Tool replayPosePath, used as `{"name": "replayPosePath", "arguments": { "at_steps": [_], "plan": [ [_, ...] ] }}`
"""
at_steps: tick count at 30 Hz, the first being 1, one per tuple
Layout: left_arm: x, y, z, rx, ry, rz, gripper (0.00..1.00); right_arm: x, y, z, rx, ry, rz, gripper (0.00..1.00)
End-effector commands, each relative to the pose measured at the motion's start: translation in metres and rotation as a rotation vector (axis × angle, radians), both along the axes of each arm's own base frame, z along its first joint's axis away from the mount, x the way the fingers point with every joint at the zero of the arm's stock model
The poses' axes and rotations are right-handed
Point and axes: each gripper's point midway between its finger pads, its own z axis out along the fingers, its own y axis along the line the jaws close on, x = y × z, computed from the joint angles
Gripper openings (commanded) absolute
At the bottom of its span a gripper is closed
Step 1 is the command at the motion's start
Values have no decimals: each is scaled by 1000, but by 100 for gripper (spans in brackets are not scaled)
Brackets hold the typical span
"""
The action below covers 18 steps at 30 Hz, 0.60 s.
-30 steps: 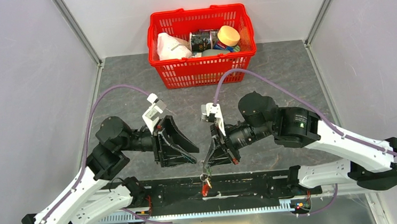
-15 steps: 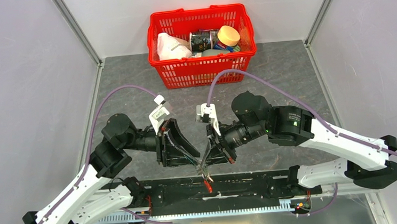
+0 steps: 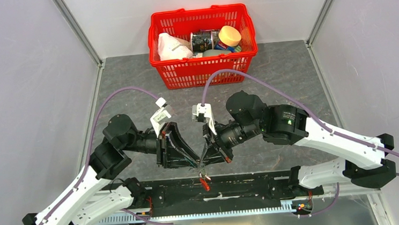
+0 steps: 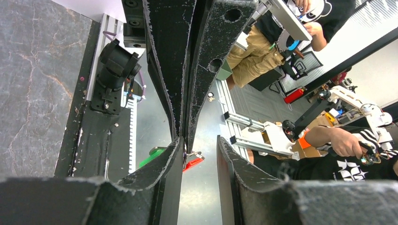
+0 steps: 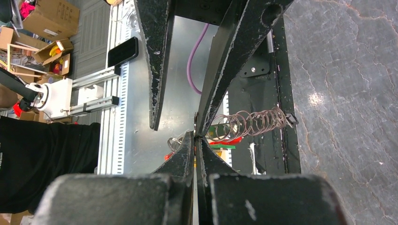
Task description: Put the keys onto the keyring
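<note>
The keyring [image 3: 205, 182], with its red loop, hangs from my right gripper [image 3: 204, 167] above the black rail at the table's near edge. That gripper [image 5: 195, 136] is shut on its metal part. A stretched coil of thin wire rings [image 5: 248, 123] runs out sideways from the tips. A green key head [image 4: 151, 158] and the red loop [image 4: 193, 162] show just below the tips. My left gripper [image 3: 197, 164] stands tip to tip with the right one. Its jaws [image 4: 200, 139] are open by a narrow gap, one finger [image 4: 165, 173] against the right gripper's shut fingers.
A red mesh basket [image 3: 205, 72] with a white bag, cans and a yellow lid stands at the back of the grey table. A black rail [image 3: 257, 185] runs along the near edge between the arm bases. Grey walls close in both sides.
Both grippers have come together, the right one shifting left with the keyring. The left jaws have narrowed. The keyring now hangs a little further left.
</note>
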Motion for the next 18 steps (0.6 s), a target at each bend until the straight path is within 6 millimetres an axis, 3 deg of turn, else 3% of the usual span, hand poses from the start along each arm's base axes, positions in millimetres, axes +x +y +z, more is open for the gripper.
{"name": "replayPosePath", "arguments": {
  "at_steps": [1, 12, 18],
  "plan": [
    [-11, 7, 12, -32, -64, -52, 36, 6, 7, 32, 98, -41, -7, 0],
    [-11, 7, 10, -22, -69, -57, 3, 8, 6, 33, 99, -40, -16, 0],
    [-6, 8, 9, -27, -102, -14, 2, 7, 5, 35, 108, -43, -12, 0]
  ]
}}
